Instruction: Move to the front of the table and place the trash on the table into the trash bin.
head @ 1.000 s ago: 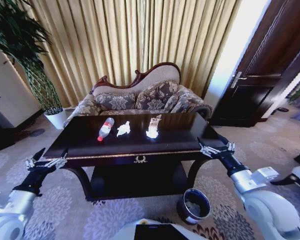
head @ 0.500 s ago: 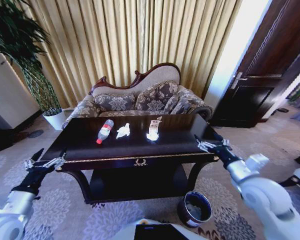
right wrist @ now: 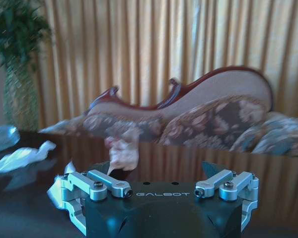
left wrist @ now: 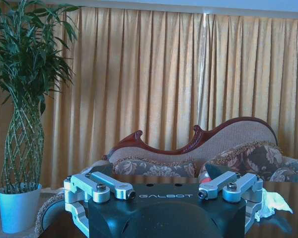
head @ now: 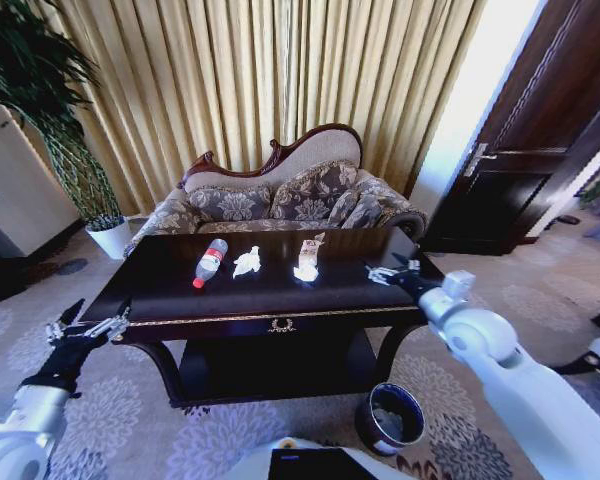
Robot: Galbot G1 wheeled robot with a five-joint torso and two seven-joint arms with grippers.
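Right pincer (head: 385, 272): spread wide, empty, over bench (head: 170, 290) | wrapper packet (head: 307, 258) just ahead | left pincer (head: 85, 326): open, empty, off bench corner

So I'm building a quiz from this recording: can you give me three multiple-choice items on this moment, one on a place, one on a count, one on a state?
1. Where is the right gripper?
A. Over the table, near its right end
B. Inside the trash bin
C. On the sofa

2. How many trash items lie on the table?
A. One
B. Three
C. Five

3. How is the bottle?
A. Standing upright
B. Lying on its side
C. Held in the left gripper

Answers:
1 A, its open fingers reach in over the tabletop toward the wrapper packet.
2 B, the bottle, the tissue and the wrapper packet.
3 B, it lies flat with its red cap toward the robot, while the left gripper hangs open beside the table's left end.
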